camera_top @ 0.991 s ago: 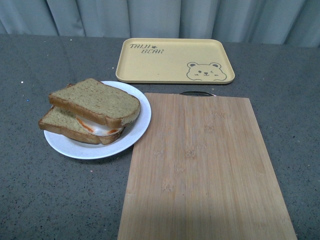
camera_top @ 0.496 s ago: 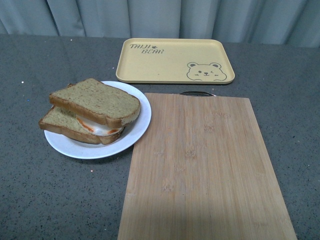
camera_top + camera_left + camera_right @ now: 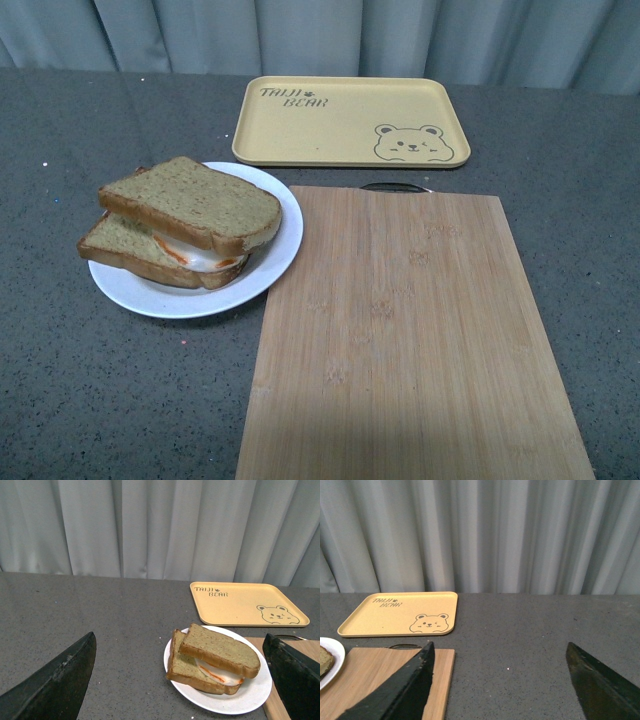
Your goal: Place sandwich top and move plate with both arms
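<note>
Black left gripper: we log its jaws spread wide, with nothing held. The sandwich top lies ahead of these jaws, in the gap between them and clear of both. It rests slightly askew on a lower slice with white egg and a red smear showing at the edge. Both slices sit on the plate, which lies ahead of the jaws and nearer the finger beside the wooden board. We see no contact between gripper and plate. Right gripper: jaws also wide apart and empty. Mostly bare grey table lies between and ahead of them. The board's far corner shows just inside one of these fingers, and the plate's rim shows well outside that finger. The yellow tray with the bear drawing lies further ahead on that same side. From the front view, the plate touches or just overlaps the board's edge; we cannot tell which. Pale curtain behind the table.
</note>
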### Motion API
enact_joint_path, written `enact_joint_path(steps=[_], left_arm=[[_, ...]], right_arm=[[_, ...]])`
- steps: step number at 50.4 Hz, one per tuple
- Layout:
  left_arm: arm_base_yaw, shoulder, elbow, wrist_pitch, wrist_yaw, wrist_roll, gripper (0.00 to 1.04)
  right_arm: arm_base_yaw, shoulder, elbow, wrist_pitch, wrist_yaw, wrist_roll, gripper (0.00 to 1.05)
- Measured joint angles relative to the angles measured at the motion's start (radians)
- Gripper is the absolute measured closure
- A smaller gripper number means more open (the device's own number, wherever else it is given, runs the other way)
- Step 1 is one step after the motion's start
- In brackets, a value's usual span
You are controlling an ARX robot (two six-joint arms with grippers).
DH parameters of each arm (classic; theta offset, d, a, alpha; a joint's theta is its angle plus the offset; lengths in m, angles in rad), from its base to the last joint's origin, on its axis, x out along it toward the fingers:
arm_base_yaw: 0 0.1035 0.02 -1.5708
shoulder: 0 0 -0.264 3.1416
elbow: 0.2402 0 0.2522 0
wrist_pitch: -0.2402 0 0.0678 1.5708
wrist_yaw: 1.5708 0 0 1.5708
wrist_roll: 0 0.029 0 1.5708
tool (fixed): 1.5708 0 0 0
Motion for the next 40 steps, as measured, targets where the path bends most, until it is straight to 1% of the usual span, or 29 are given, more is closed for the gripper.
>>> enact_joint_path(steps=[2, 5, 8, 10, 11, 13, 15, 17, 19, 20, 24, 28, 33, 40], left_arm=[[0.0, 0.0, 0.0, 0.0, 0.0, 0.0, 0.07], [0.0, 0.0, 0.0, 0.0, 0.0, 0.0, 0.07], [0.0, 0.0, 0.0, 0.0, 0.0, 0.0, 0.07], [-0.006, 0.021, 0.014, -0.044, -0.006, -0.026, 0.07], [-0.014, 0.05, 0.037, -0.102, -0.019, -0.056, 0.07], [-0.035, 0.119, 0.067, -0.171, -0.04, -0.108, 0.07], [-0.066, 0.224, 0.087, -0.188, -0.071, -0.194, 0.07], [-0.117, 0.384, 0.091, -0.116, -0.1, -0.302, 0.07], [-0.147, 0.493, 0.095, -0.042, -0.111, -0.36, 0.07], [-0.165, 0.578, 0.103, 0.019, -0.116, -0.401, 0.07], [-0.208, 0.864, 0.144, 0.225, -0.125, -0.511, 0.07], [-0.231, 1.134, 0.211, 0.366, -0.122, -0.589, 0.07], [-0.23, 1.391, 0.279, 0.447, -0.098, -0.697, 0.07], [-0.21, 1.609, 0.341, 0.491, -0.044, -0.815, 0.07]], right_arm=[[0.0, 0.0, 0.0, 0.0, 0.0, 0.0, 0.17], [0.0, 0.0, 0.0, 0.0, 0.0, 0.0, 0.09], [0.0, 0.0, 0.0, 0.0, 0.0, 0.001, 0.09], [0.0, 0.0, 0.0, 0.0, 0.0, 0.0, 0.1], [0.0, 0.0, 0.0, 0.0, 0.0, 0.0, 0.1], [0.0, 0.0, 0.0, 0.0, 0.0, 0.0, 0.1], [0.0, 0.0, 0.0, 0.0, 0.0, 0.0, 0.09], [0.0, 0.0, 0.0, 0.0, 0.0, 0.0, 0.09], [0.0, 0.0, 0.0, 0.0, 0.0, 0.0, 0.09], [0.0, 0.0, 0.0, 0.0, 0.0, 0.0, 0.09], [0.0, 0.0, 0.0, 0.0, 0.0, 0.0, 0.09], [0.0, 0.0, 0.0, 0.0, 0.0, 0.0, 0.09], [0.0, 0.0, 0.0, 0.0, 0.0, 0.0, 0.09], [0.0, 0.0, 0.0, 0.0, 0.0, 0.0, 0.09]])
